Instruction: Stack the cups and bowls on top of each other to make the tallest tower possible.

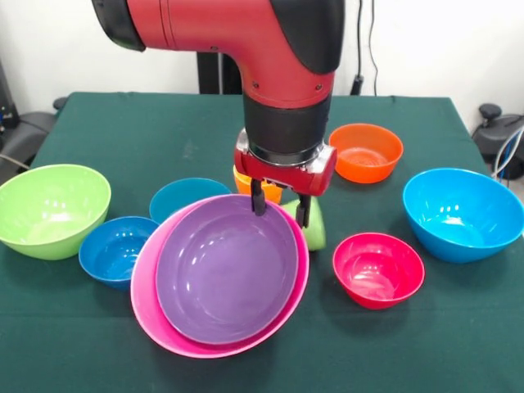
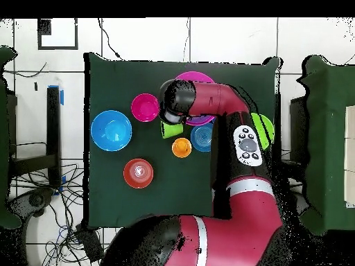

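Front view: hand (image 1: 281,210) is released over the purple bowl's (image 1: 226,274) far rim; fingers should be lowered astride it.

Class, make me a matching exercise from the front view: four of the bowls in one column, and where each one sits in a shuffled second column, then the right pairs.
Things:
1. purple bowl
2. lime bowl
3. orange bowl
4. red-pink bowl

Places:
A. far left of the picture
B. nested in the pink bowl
C. near side, right of the pink bowl
D. far side, right of the gripper

Pairs: 1-B, 2-A, 3-D, 4-C
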`<action>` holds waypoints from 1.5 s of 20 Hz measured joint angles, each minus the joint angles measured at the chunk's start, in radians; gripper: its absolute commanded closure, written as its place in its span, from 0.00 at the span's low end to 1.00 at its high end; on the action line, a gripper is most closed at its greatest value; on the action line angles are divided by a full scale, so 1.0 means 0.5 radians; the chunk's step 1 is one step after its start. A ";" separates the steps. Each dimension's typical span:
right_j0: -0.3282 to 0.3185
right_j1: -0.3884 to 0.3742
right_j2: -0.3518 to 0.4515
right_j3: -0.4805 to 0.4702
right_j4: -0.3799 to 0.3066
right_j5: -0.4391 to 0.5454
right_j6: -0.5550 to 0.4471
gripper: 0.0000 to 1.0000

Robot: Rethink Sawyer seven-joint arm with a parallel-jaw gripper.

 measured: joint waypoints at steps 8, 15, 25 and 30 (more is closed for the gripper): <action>-0.001 0.106 0.005 -0.004 0.000 -0.001 0.000 0.00; -0.004 0.178 0.024 -0.032 0.007 -0.001 0.000 0.00; -0.007 0.186 0.021 0.000 0.069 -0.088 0.000 0.00; -0.007 0.122 0.010 0.100 0.094 -0.111 0.000 0.00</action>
